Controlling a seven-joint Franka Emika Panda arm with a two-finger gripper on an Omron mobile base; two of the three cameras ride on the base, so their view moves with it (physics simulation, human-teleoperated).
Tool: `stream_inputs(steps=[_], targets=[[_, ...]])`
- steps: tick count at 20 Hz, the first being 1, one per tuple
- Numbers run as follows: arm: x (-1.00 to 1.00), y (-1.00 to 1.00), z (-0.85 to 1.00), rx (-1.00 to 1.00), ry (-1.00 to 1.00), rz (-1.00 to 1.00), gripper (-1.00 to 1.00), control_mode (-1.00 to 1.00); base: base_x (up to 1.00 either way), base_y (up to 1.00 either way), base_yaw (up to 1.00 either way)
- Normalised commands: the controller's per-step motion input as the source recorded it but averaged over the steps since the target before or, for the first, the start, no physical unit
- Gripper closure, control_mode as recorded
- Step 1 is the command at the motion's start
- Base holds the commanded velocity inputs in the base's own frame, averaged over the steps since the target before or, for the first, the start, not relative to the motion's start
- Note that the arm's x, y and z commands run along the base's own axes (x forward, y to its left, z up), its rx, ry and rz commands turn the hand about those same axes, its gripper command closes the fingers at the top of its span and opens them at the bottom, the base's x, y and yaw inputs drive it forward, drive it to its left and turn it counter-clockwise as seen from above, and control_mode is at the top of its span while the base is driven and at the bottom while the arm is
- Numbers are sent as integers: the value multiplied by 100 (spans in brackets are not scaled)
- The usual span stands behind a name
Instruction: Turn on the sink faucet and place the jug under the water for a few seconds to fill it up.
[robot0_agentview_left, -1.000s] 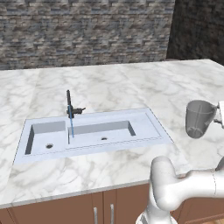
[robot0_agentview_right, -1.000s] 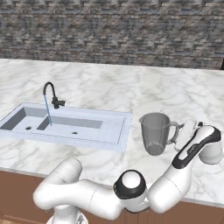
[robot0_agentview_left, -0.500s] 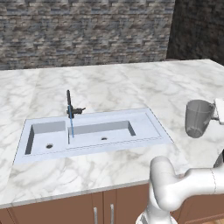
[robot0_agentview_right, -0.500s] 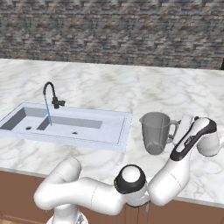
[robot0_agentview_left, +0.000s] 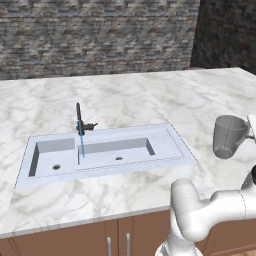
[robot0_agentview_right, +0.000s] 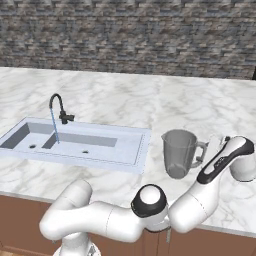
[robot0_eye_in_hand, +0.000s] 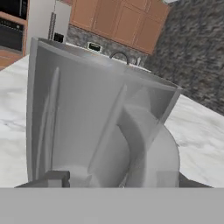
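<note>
Grasping the jug (robot0_agentview_right: 179, 152) by its handle: it stands on the counter (robot0_agentview_left: 125, 100), right of the sink (robot0_agentview_left: 165, 150). My claw (robot0_agentview_right: 214, 150) straddles the handle; closure cannot be confirmed. Water (robot0_agentview_left: 81, 142) runs. Next: clamp, lift, carry under the stream.

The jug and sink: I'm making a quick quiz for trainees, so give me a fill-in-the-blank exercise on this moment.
1. The water from the sink faucet is ____.
2. The jug stands on the ____, right of the sink.
3. The hand is at the jug's ____.
4. The jug stands ____.

Missing: running; counter; handle; upright
</note>
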Motion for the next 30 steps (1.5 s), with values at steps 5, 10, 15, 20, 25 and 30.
stream_inputs(steps=[5,10,15,20,25,30], targets=[[-17,32,0,0,0,-2,100,-100,0,0,0],[0,54,3,0,0,-12,100,-100,0,0,0],[-1,81,43,0,-2,-21,100,-100,0,0,0],[-2,99,59,-1,-1,-22,100,-100,0,0,0],[-10,100,50,-5,0,-20,100,-100,0,0,0],[-3,100,12,-13,7,-13,100,-100,0,0,0]])
